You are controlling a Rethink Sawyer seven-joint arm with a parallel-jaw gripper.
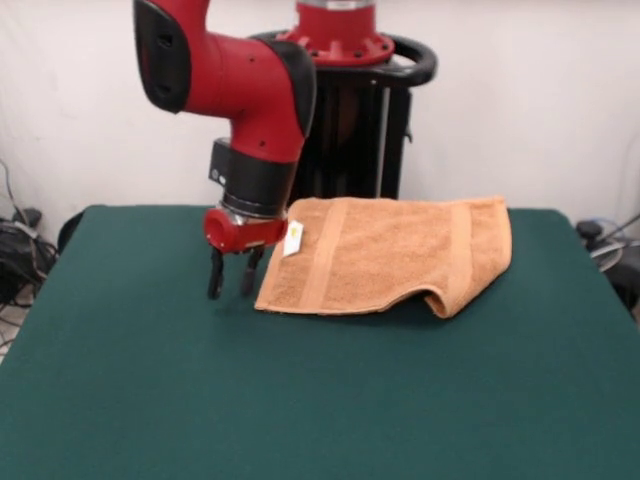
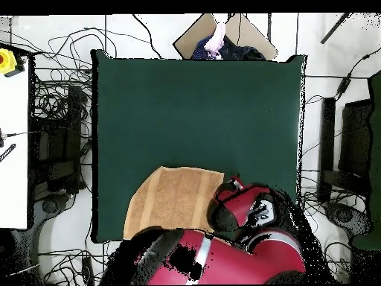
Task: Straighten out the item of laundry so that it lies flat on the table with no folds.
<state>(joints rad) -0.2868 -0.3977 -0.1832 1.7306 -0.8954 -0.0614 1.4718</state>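
One towel (image 1: 385, 255), orange-tan, lying right of centre in the front view, toward the upper part of the table (image 1: 300, 400). Mostly spread, but folded under along its right side, with a rounded lip at the lower right corner. Two paler bands running across it; small white tag (image 1: 293, 238) at its left edge. In the overhead view, towel (image 2: 175, 201) at lower centre, near the table's (image 2: 193, 104) bottom edge. Just left of the towel in the front view, gripper (image 1: 230, 285) pointing down, fingers wide apart, holding nothing, tips close to the green top. Above, red and black arm (image 1: 240, 90). At the overhead's top edge, a cardboard box with dark and pink cloth items.
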